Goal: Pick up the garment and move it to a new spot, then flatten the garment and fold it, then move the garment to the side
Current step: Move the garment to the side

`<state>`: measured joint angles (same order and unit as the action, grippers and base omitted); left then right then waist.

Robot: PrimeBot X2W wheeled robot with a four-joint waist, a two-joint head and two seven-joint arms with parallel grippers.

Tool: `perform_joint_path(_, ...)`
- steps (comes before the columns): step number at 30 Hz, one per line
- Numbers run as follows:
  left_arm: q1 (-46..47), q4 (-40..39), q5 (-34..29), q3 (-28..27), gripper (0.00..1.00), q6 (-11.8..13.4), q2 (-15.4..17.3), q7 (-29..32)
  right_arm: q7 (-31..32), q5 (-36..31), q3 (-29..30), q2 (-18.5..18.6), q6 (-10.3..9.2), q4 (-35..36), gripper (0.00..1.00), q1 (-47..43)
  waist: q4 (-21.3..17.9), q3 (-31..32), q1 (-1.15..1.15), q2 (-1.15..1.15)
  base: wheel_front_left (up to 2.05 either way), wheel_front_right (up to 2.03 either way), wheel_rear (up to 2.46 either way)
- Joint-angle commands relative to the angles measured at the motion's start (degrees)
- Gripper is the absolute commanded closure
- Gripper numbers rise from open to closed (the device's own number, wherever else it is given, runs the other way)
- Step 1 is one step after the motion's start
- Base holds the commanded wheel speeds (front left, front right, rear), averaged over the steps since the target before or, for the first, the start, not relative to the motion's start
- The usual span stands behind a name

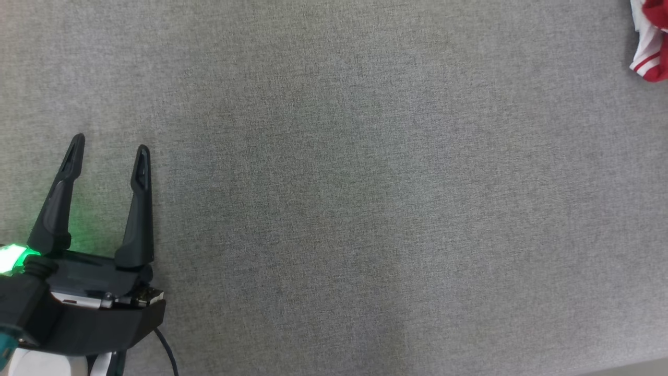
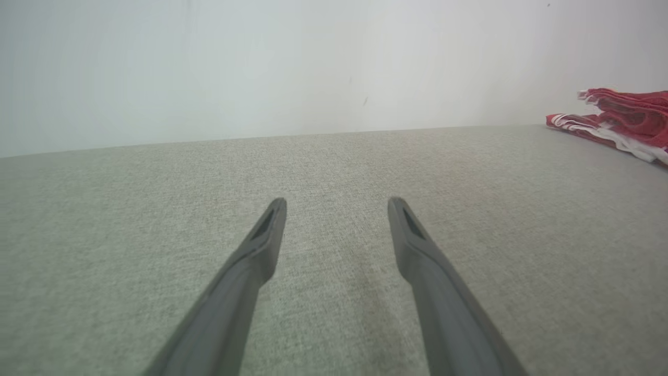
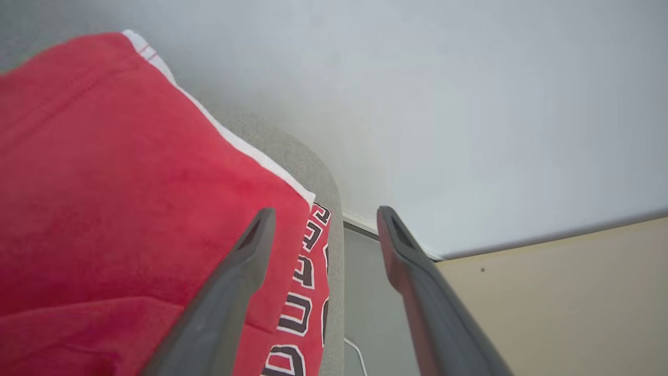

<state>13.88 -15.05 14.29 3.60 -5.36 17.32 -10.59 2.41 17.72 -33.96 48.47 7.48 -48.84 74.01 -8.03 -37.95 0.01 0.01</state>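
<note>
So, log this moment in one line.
left hand: open, empty | right hand: open, over garment | garment: lying at table edge

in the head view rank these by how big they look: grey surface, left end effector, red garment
1. grey surface, by far the largest
2. left end effector
3. garment, smallest, but cut off by the frame edge, so its real size is unclear

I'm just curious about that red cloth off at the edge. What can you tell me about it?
The garment is red, soft-looking knit cloth with white trim, red-and-white striped edging and black, white-outlined lettering. It lies bunched in layers, not spread flat, on the grey fabric surface, at its far right edge. The open right gripper is close beside it; whether a finger touches it cannot be told.
</note>
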Motion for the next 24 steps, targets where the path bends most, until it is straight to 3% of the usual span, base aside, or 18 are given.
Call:
perform_joint_path(1, -0.44, 0.55, 0.60, -0.18, 0.00, 0.34, -0.10, -0.53, -1.27, -0.66, 0.97, -0.59, -0.03, -0.38, 0.00, 0.70, 0.08, 0.74, -0.01, -0.01, 0.00, 0.00, 0.00)
perform_joint_path(12, -3.60, 6.41, 1.94, -0.66, 0.00, 1.32, -2.32, -3.09, -9.83, 0.38, 7.76, -7.73, -0.03, 1.85, 0.00, -2.97, 1.25, 10.02, -0.01, -0.01, 0.00, 0.00, 0.00)
perform_joint_path(24, -10.96, 11.44, 3.33, -3.18, 0.00, 2.71, -3.98, -4.44, -15.19, 0.84, 14.78, -19.88, -0.03, 11.11, 0.00, -18.98, 3.55, 23.59, -0.01, -0.01, 0.00, 0.00, 0.00)
